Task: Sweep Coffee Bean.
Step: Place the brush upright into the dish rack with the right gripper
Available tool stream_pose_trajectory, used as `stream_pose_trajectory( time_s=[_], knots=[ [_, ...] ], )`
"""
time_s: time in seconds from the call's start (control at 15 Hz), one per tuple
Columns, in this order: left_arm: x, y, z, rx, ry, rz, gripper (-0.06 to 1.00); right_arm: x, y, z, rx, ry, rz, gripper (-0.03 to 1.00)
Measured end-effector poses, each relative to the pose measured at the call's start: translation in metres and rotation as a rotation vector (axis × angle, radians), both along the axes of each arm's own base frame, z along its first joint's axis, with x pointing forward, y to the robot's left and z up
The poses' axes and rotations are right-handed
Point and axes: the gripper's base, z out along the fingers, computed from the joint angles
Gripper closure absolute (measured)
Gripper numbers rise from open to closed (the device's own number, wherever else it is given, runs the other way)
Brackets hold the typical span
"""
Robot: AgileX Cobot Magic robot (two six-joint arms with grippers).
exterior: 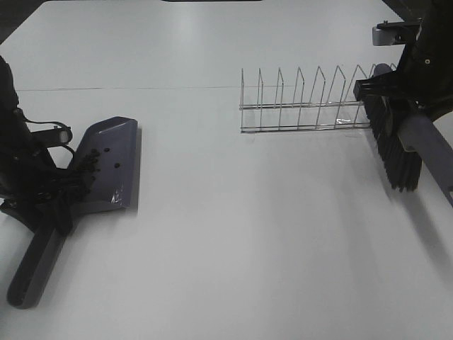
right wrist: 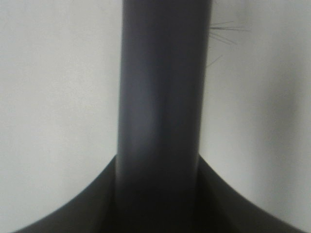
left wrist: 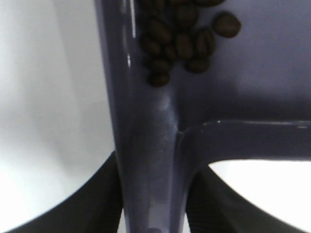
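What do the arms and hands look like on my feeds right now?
Both arms are black. The left arm has a thin black cable looping beside a small pale cylindrical fitting. The right arm has a grey block-shaped part. The left hand and right hand show dark, outward-curving fingers in the wrist views. No markings are legible.

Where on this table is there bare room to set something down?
Bare: the wide stretch of table between the dustpan and the brush, on the camera side of the wire rack; also the strip beyond the rack. Crowded: the left edge, where the dustpan holds the coffee beans, and the right edge around the brush.
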Motion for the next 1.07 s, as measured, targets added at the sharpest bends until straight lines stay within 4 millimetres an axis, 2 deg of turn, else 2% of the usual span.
stream_pose_trajectory(
  time_s=[0.27,0.8,0.93,1.07],
  knots=[
    [0.000,0.000,0.000,-0.005,0.000,0.002,0.60,0.021,0.003,-0.025,0.001,0.090,0.035,0.66],
    [0.000,-0.001,0.000,-0.009,0.001,0.011,0.60,0.074,0.008,-0.036,0.020,0.035,0.053,0.66],
    [0.000,-0.001,0.000,-0.010,0.001,0.013,0.60,0.087,0.000,-0.041,0.062,0.051,0.011,0.66],
    [0.000,-0.001,0.000,-0.013,0.002,0.015,0.60,0.091,-0.003,-0.040,0.086,0.041,-0.001,0.66]
  ],
)
